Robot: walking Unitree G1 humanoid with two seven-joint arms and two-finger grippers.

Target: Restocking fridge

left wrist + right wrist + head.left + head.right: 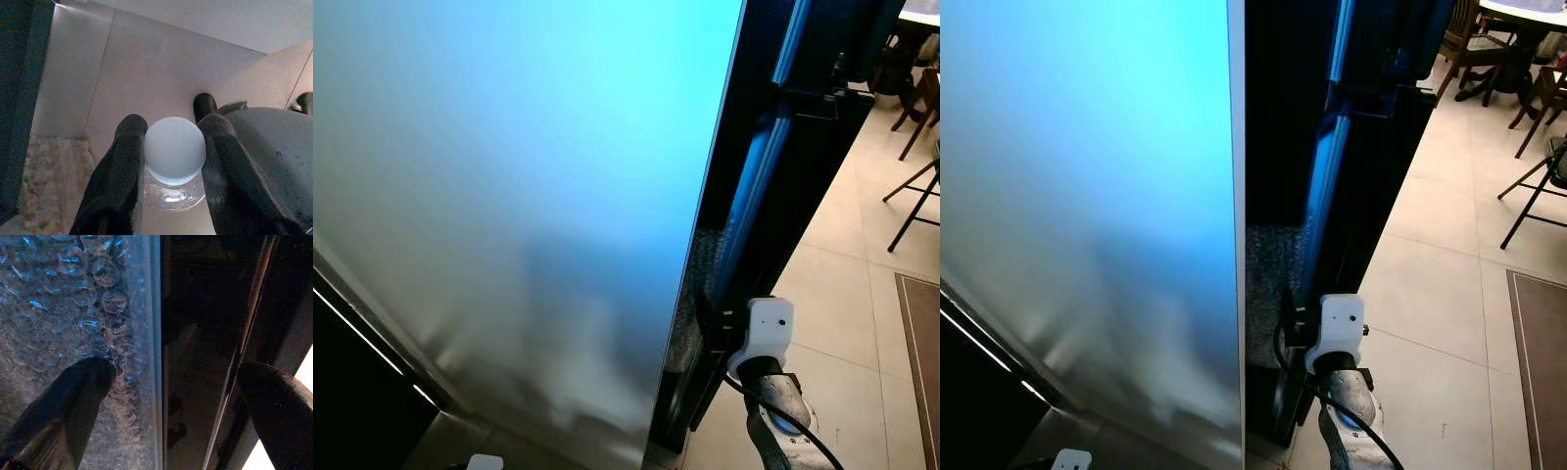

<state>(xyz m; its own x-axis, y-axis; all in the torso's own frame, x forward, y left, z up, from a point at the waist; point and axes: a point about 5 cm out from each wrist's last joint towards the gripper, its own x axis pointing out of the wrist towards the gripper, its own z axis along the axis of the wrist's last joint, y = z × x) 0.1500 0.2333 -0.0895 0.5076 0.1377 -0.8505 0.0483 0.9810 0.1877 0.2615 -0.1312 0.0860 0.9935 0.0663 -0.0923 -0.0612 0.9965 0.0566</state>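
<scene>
The fridge door (509, 196) is a broad silvery panel lit blue, and it takes up most of the eye views. My right gripper (176, 377) is open at the door's right edge (155, 333), low down. One finger (83, 382) lies against bubble wrap (73, 293) and the other finger (274, 391) is on the dark far side. The white wrist of that arm (766, 333) sits just right of the door edge. My left gripper (174, 122) is shut on a clear bottle with a white ribbed cap (175, 149), in front of a pale grey panel.
Beige tiled floor (842, 294) stretches away on the right. A brown rug (922, 352) lies at the far right edge. Dark chairs (915, 196) and a table (1528, 15) stand at the top right. A dark gap (1278, 117) runs beside the door.
</scene>
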